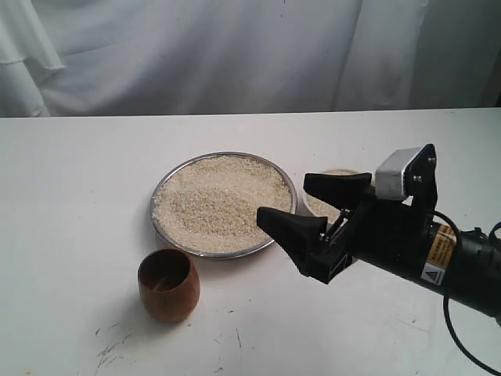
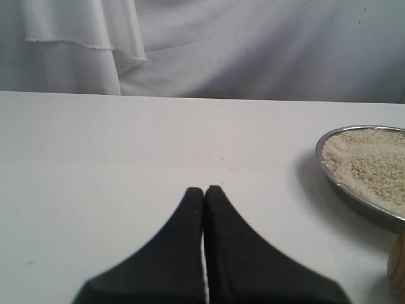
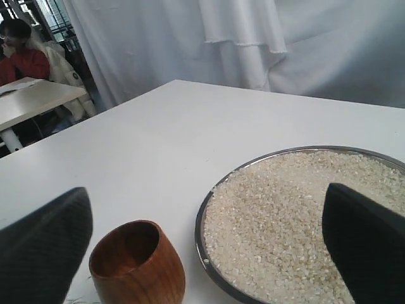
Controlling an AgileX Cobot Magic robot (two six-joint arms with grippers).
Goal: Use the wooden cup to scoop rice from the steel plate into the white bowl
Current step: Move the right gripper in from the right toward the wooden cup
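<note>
The steel plate (image 1: 159, 197) lies mid-table, heaped with rice (image 1: 215, 200). In front of it, to the left, the wooden cup (image 1: 168, 286) stands upright and free. The white bowl (image 1: 315, 207) sits right of the plate, mostly hidden behind my right gripper (image 1: 282, 196), which hangs open over the plate's right edge with nothing in it. In the right wrist view the cup (image 3: 136, 266) and the rice (image 3: 291, 215) lie between the wide-apart fingers (image 3: 44, 247). My left gripper (image 2: 204, 190) is shut on nothing over bare table, left of the plate (image 2: 329, 174).
White cloth (image 1: 235, 47) hangs behind the table's far edge. The white tabletop (image 1: 78, 180) has dark scuff marks (image 1: 109, 348) near the front, below the cup. The right arm's black body (image 1: 438, 251) and cable reach in from the right.
</note>
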